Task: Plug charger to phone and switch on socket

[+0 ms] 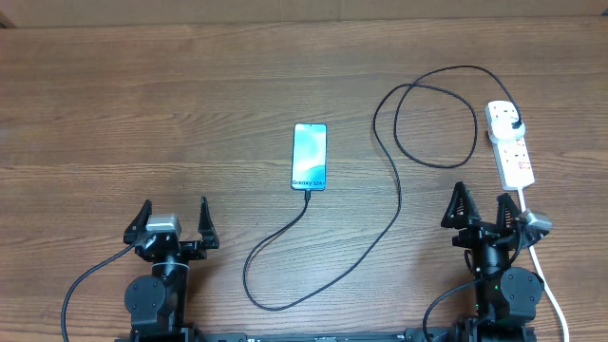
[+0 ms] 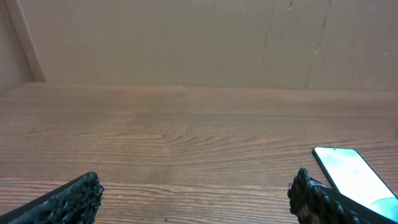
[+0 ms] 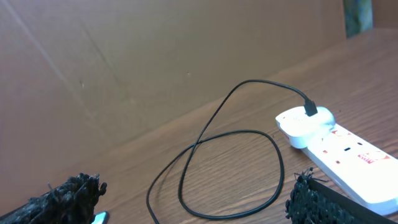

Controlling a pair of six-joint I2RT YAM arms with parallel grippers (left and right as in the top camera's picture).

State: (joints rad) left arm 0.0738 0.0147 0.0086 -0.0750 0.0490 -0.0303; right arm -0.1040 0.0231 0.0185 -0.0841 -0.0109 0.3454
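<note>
The phone (image 1: 310,156) lies flat mid-table with its cyan screen up; its corner also shows in the left wrist view (image 2: 354,174). The charger's thin black cable (image 1: 397,190) runs from the phone's near end, loops, and ends in a black plug seated in the far end of the white socket strip (image 1: 510,142). The right wrist view shows the cable loop (image 3: 224,168) and the socket (image 3: 336,149). My left gripper (image 1: 171,223) is open and empty, near the table's front left. My right gripper (image 1: 483,209) is open and empty, just in front of the socket.
The socket's white cord (image 1: 546,275) runs down past my right arm to the front edge. A brown wall (image 2: 186,37) stands behind the wooden table (image 1: 142,114).
</note>
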